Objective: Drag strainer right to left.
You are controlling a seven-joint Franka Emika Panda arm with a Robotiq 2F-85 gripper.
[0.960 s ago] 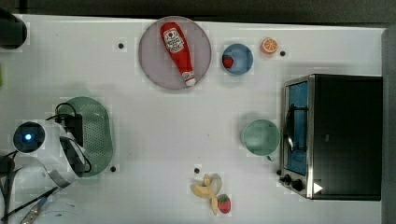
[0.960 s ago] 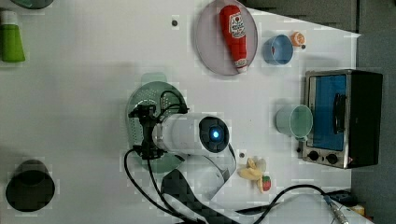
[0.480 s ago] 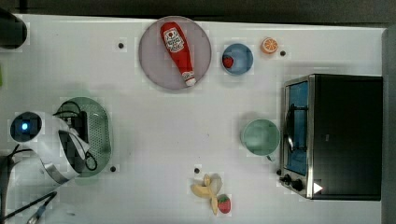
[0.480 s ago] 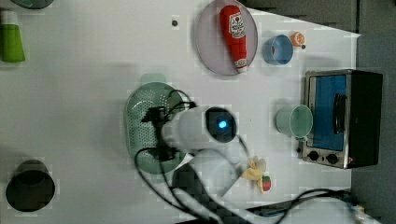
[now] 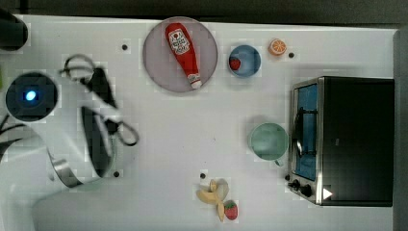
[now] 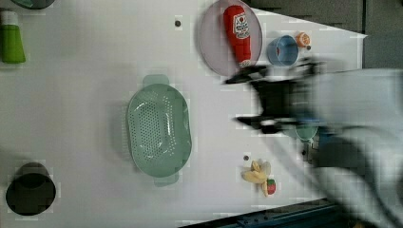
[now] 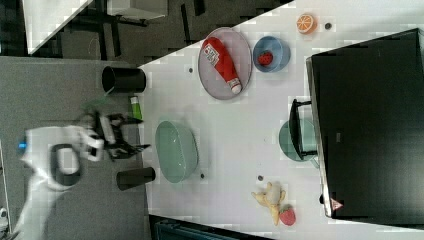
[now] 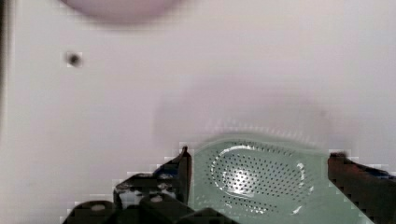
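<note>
Left view, left to right:
- Strainer (image 6: 158,130) sat centre-left of frame on white table (image 6: 85,95), free, nothing touching it.
- Gripper (image 6: 247,100) hung blurred right of centre, well apart from strainer; jaws spread full wide, empty.

Wrist view: strainer (image 8: 261,179) lay between open fingers (image 8: 182,170), below them.

Step, judged: drag looked done, arm clear. Next move: likely nothing beyond parking arm, unless strainer needs further leftward nudge.
</note>
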